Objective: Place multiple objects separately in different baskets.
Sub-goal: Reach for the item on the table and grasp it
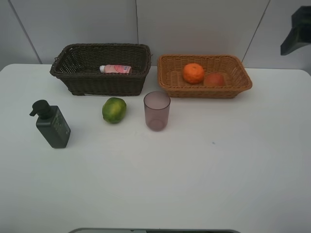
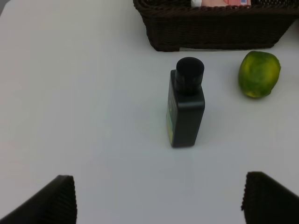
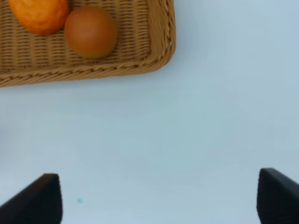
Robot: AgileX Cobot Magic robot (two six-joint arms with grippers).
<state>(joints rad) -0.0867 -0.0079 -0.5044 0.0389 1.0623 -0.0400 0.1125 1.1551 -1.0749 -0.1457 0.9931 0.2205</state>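
Left hand (image 2: 159,200): fingers spread wide, nothing between them, over the bench (image 1: 194,170). Dark green pump bottle (image 2: 186,109) upright straight ahead of it, well apart. Green fruit (image 2: 259,73) farther ahead, toward the right hand's side. Dark brown basket (image 2: 215,28) beyond both, with the pink bottle (image 1: 115,69) lying inside.

Right hand (image 3: 156,198): also wide, empty. Tan basket (image 3: 159,56) ahead of it holds the orange (image 3: 39,14) and the peach-like fruit (image 3: 90,31) side by side.

Mauve cup (image 1: 156,110) upright on the bench, just beyond the green fruit from the left hand.
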